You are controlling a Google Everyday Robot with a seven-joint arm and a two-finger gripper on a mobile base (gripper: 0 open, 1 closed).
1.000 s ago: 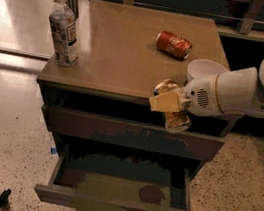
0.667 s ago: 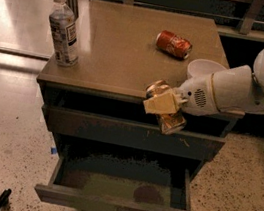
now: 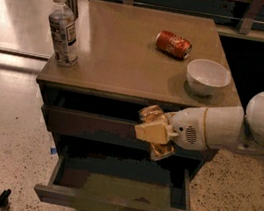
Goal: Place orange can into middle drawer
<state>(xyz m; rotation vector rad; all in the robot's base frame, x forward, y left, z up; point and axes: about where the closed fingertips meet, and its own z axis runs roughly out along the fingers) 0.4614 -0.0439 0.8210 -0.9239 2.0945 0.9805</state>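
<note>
My gripper point(image 3: 154, 132) is shut on the orange can point(image 3: 163, 152), a small pale tan-orange can held tilted, with its ends showing above and below the fingers. The gripper hangs in front of the cabinet, below the tabletop edge and above the right half of the open middle drawer point(image 3: 116, 207). That drawer is pulled out at the bottom, wide and shallow, with a greenish-grey floor and nothing visible in it. The white arm reaches in from the right.
On the tabletop point(image 3: 124, 60) lie a red-orange can point(image 3: 173, 44) on its side, a white bowl point(image 3: 208, 76) at the right and a water bottle point(image 3: 63, 32) at the left edge. A closed drawer front point(image 3: 88, 124) sits above the open one. A dark object point(image 3: 1, 200) lies on the floor at the left.
My gripper has moved down and a little left with the can, from the tabletop's front edge to in front of the cabinet. The white bowl now shows fully.
</note>
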